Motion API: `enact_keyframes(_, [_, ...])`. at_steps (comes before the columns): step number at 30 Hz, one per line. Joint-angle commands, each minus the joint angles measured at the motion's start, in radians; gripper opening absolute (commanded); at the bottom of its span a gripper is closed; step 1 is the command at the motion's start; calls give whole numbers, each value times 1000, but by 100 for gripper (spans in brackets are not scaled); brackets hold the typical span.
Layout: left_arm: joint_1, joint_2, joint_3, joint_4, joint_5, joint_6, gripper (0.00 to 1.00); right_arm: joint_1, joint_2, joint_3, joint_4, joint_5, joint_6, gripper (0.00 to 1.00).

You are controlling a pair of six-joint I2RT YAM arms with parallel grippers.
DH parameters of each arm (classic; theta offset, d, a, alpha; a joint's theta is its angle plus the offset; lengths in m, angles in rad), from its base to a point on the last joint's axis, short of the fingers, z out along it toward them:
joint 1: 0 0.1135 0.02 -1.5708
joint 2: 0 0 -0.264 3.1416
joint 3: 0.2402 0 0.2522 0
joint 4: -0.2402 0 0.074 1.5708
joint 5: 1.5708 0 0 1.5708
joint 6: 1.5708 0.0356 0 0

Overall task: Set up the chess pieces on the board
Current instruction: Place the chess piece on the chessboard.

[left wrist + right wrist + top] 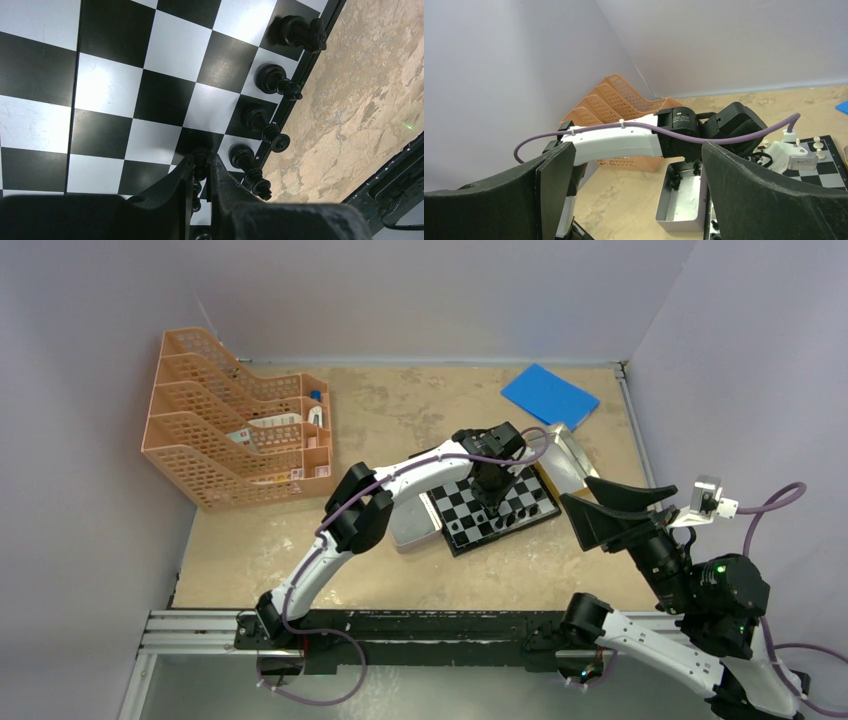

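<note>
The checkered board point(497, 508) lies at the table's middle. My left gripper point(490, 498) hangs over its near right part, shut on a black chess piece point(201, 160) that touches a square of the board point(165, 95) in the left wrist view. Several black pieces point(272, 80) stand in a row along the board's right edge there. My right gripper point(612, 508) is open and empty, raised to the right of the board. In the right wrist view my right gripper point(634, 195) frames the left arm, and white pieces point(818, 144) show on the board's far side.
A silver tin point(412, 525) lies left of the board, with a few black pieces in it point(674, 181). A second tin point(570, 455) lies at the board's right. A blue pad point(550, 395) lies at the back. An orange file rack point(235, 425) stands at the left.
</note>
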Motion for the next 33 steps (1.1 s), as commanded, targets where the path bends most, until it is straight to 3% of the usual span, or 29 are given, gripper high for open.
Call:
enact_keyframes(1, [-8, 4, 1, 15, -4, 23, 13, 12, -26, 11, 29, -4, -4, 99])
enact_keyframes(10, [-8, -2, 2, -5, -19, 23, 23, 12, -30, 8, 29, -4, -3, 99])
enact_keyframes(24, [-7, -74, -6, 82, -8, -3, 30, 13, -18, -4, 7, 53, -14, 99])
enact_keyframes(27, [-6, -130, -28, 105, -76, -17, 38, 12, 3, -10, -7, 76, 14, 99])
enact_keyframes(32, [10, -247, -103, 133, -191, -35, 42, 13, 66, -12, -47, 97, 69, 99])
enact_keyframes(33, [22, -279, -132, 151, -199, -48, 50, 12, 75, -14, -44, 102, 80, 99])
